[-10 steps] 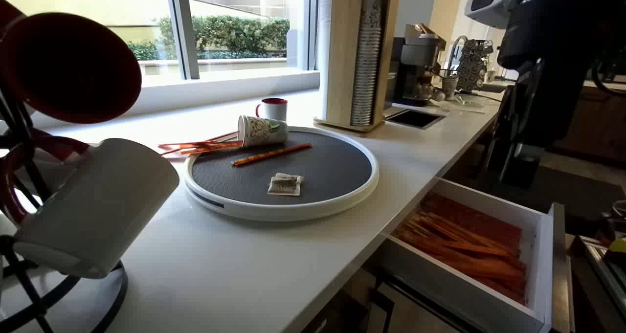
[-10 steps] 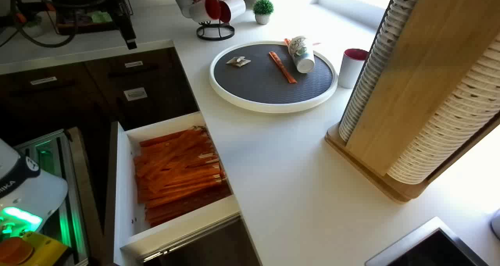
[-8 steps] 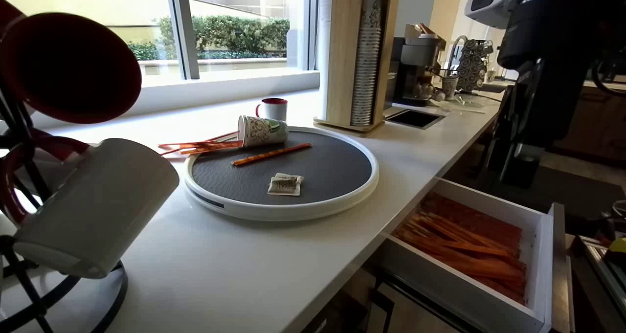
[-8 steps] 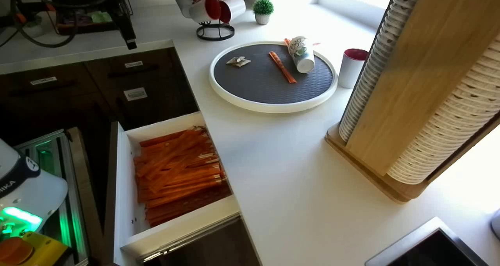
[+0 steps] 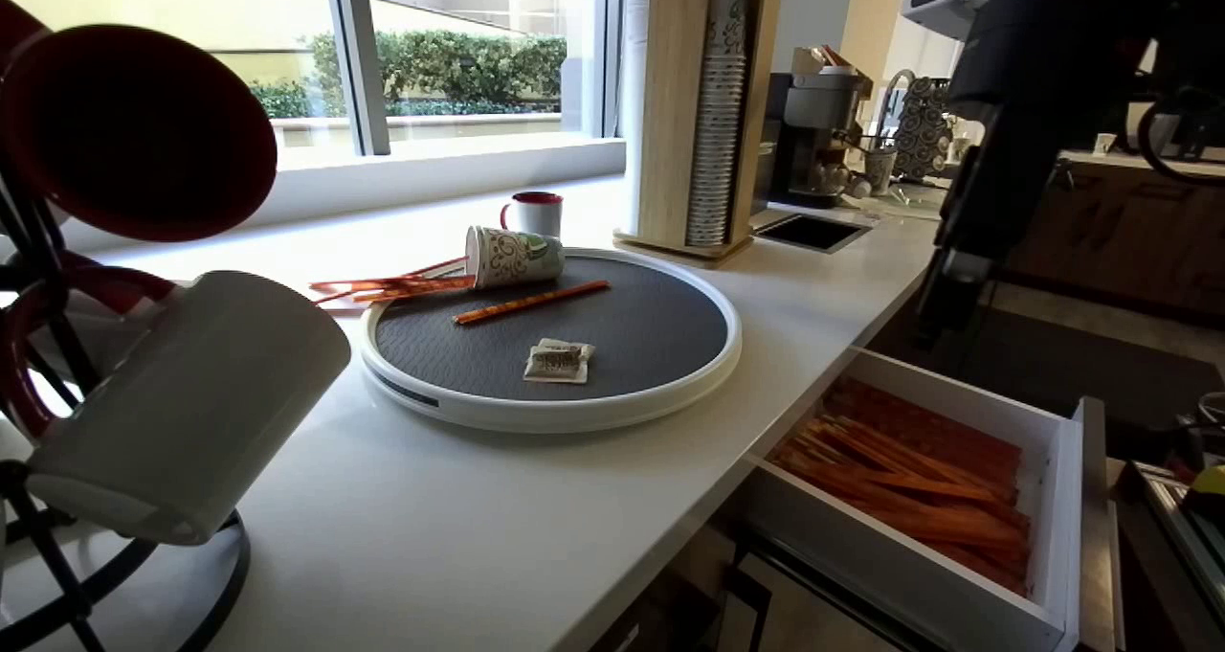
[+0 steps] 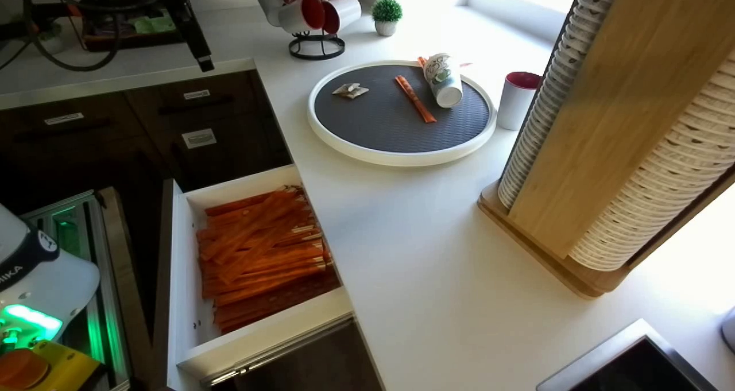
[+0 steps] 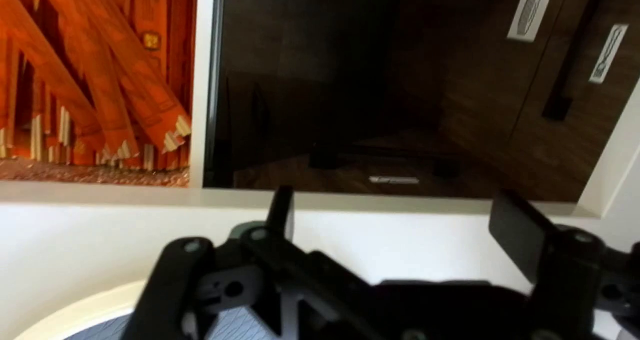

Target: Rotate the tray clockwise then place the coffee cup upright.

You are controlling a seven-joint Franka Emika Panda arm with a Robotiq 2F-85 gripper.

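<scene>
The round tray [image 5: 574,415] with grey top and white rim lies on the counter in both exterior views [image 6: 402,158]; part of its rim shows at the lower left of the wrist view [image 7: 90,305]. The coffee cup [image 5: 517,257], a white paper cup with a swirl pattern, lies on its side on the tray [image 6: 444,81]; orange sticks spill from its mouth over the rim. I see no handle on it. My gripper [image 7: 395,205] is open and empty. In both exterior views it hangs at the counter's front edge [image 5: 938,322], apart from tray and cup.
An open drawer [image 5: 909,566] of orange sticks juts from the counter. A white mug with red inside [image 5: 538,216] stands behind the tray. A wooden cup dispenser [image 6: 545,190] and a mug rack [image 6: 316,46] flank it. An orange stick [image 5: 531,303] and small packets [image 5: 558,360] lie on the tray.
My gripper and forearm have moved a little toward the counter and tray side: leftward in one view's picture, slightly right in another. Tray, cup and drawer have not moved.
</scene>
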